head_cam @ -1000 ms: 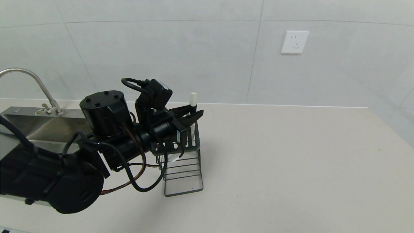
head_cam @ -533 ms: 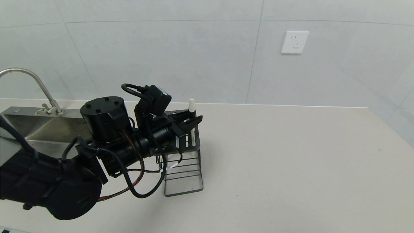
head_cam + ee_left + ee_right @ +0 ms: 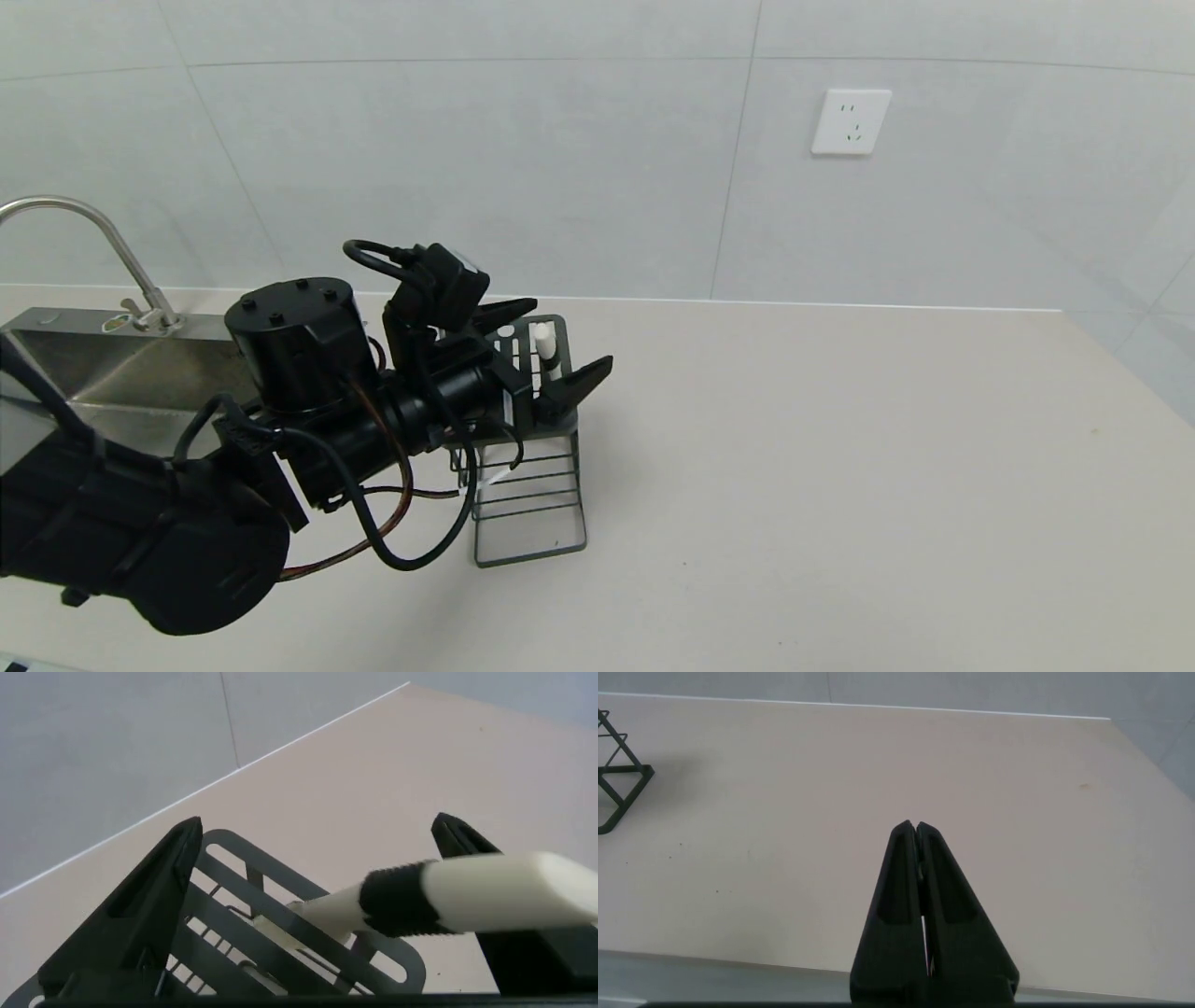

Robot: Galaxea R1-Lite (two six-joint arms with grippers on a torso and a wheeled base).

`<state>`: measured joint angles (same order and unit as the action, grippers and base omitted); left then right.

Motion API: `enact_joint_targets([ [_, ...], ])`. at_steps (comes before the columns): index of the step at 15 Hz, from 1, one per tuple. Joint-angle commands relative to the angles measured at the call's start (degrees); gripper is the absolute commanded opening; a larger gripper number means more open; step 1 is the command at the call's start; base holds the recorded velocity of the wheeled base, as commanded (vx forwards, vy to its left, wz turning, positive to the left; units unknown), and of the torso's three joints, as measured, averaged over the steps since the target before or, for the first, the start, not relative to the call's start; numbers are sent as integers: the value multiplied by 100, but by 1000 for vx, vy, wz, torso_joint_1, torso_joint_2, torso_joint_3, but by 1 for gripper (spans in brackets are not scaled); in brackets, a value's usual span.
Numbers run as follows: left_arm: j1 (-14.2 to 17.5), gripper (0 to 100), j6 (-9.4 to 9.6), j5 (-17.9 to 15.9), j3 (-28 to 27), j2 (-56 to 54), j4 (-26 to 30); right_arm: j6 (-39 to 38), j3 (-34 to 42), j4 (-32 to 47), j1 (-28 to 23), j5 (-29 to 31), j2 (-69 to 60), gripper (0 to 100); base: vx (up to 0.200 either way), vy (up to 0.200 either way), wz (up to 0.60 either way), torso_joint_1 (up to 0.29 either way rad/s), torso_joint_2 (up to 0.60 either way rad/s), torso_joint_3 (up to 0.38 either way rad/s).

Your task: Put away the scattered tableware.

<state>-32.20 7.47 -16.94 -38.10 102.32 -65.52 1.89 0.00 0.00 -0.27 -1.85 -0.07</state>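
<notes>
The left jaws stand spread wide apart above the top of the rack and grip nothing. Between them rises the white plastic utensil handle with a black band [image 3: 542, 341] [image 3: 505, 891]. Its thinner white shaft slants down through a slot in the rack's top plate, with the butt end poking up above it. In the left wrist view the handle crosses in front of one jaw, and whether the two touch cannot be told.

The dark wire rack with a slotted flat top [image 3: 530, 509] [image 3: 238, 859] stands upright on the pale beige bench [image 3: 840, 467]. It is just beside the stainless steel sink [image 3: 84, 373], whose curved chrome tap [image 3: 103, 233] arches over the basin. A white wall socket [image 3: 850, 121] sits on the grey tiled wall, well apart from the rack.

The right jaws are pressed tightly together with nothing between them. They hang over a bare stretch of the bench, well apart from the rack.
</notes>
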Motion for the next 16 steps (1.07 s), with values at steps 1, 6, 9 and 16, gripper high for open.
enact_joint_targets([
  [1, 20, 100, 9, -2, 4, -107, -4, 4, 0, 0, 0, 1, 7, 0, 0, 0, 0, 0, 0, 0],
  [6, 337, 100, 9, 69, 865, -2023, 5, -4, 0, 0, 0, 1, 7, 0, 0, 0, 0, 0, 0, 0],
  [9, 1514, 100, -27, -46, 1612, -4466, 426, -13, -9, 9, 0, 1, 7, 0, 0, 0, 0, 0, 0, 0],
  [16, 2886, 100, -642, -213, 3440, -8790, 2896, -22, -9, 9, 0, 10, 7, 0, 0, 0, 0, 0, 0, 0],
])
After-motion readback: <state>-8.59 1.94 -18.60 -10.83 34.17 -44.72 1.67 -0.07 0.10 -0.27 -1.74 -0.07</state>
